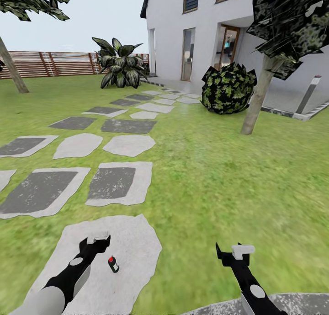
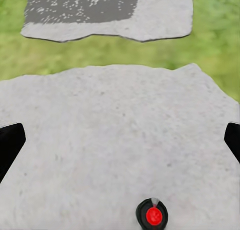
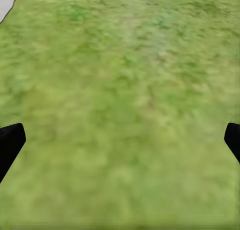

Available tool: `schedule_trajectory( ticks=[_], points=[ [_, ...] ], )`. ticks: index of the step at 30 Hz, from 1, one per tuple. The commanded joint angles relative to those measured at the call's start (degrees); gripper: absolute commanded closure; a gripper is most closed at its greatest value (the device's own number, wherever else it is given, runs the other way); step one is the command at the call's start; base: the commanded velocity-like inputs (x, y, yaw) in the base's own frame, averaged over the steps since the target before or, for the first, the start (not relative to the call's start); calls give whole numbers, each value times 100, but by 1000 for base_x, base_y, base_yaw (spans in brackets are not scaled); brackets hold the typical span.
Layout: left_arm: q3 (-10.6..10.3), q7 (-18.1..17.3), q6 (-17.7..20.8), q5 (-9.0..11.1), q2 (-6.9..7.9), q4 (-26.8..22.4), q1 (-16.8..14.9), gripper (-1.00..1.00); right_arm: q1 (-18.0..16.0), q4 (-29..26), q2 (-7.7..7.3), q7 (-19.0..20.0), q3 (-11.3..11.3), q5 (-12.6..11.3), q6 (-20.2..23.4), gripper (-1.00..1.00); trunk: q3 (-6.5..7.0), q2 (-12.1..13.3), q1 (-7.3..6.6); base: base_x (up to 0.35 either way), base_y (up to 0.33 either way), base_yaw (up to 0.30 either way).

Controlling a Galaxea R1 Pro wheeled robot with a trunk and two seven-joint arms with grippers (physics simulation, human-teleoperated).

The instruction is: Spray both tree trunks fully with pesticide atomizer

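The pesticide atomizer [image 1: 113, 264], a small dark bottle with a red top, stands upright on a pale stone slab of the floor [image 1: 132, 246]. My left gripper [image 1: 97, 242] hangs open just to its left and slightly beyond it, not touching. In the left wrist view the atomizer [image 2: 152, 215] sits below the open gripper [image 2: 120, 145], seen from above. My right gripper [image 1: 232, 253] is open over grass, and the right wrist view shows it [image 3: 120, 142] with nothing between its fingers. One tree trunk [image 1: 258, 100] rises at the right, another [image 1: 13, 70] at the far left.
More stone slabs [image 1: 114, 182] lead toward the white house [image 1: 205, 27]. A round bush [image 1: 228, 87] stands beside the right tree, a broad-leaved plant [image 1: 119, 63] by the wooden fence [image 1: 50, 63]. A grey lamp post [image 1: 308, 94] is far right. Rough paving [image 1: 292, 303] lies under my right arm.
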Motion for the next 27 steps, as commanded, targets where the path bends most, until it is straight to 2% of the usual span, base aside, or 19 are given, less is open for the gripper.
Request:
schedule_trajectory(
  ticks=[1,14,27],
  points=[
    [3,4,-18,17,-1,6,-3,-100,-3,3,0,-3,-3,0,-17,-100,-32,-43,21,0,0,0],
    [1,11,-18,16,-1,4,-7,-100,-3,3,0,-8,-4,0,-17,-100,-382,-565,307,0,0,0],
    [8,14,-18,16,-8,13,-7,-100,-3,-4,0,-8,-4,0,-17,-100,-787,-582,340,0,0,0]
  ],
)
